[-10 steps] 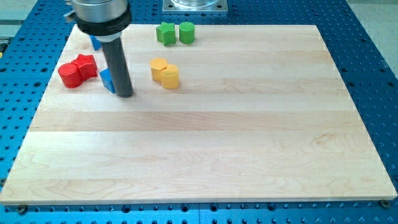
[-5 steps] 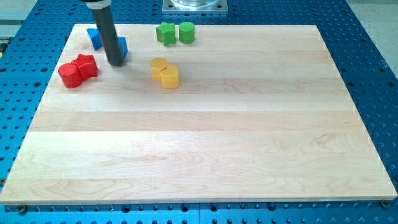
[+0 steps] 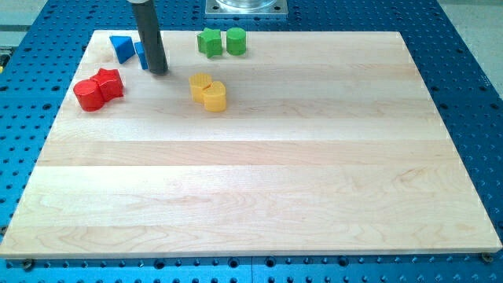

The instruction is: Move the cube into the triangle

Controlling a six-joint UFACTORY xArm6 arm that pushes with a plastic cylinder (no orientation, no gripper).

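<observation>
A blue triangle block [image 3: 121, 47] lies near the board's top left corner. A blue cube [image 3: 141, 53] sits just to its right, close beside it and largely hidden behind my rod. My tip [image 3: 158, 71] rests on the board against the cube's right side, slightly below it. Whether cube and triangle touch cannot be told.
Two red blocks [image 3: 97, 88] sit together at the left, below the blue ones. Two yellow blocks [image 3: 208, 91] lie right of my tip. Two green blocks [image 3: 222, 41] stand near the top edge. The wooden board [image 3: 259, 173] lies on a blue perforated table.
The rod has swung up and to the right. The blue cube has been pushed up from beside the red blocks to right next to the blue triangle.
</observation>
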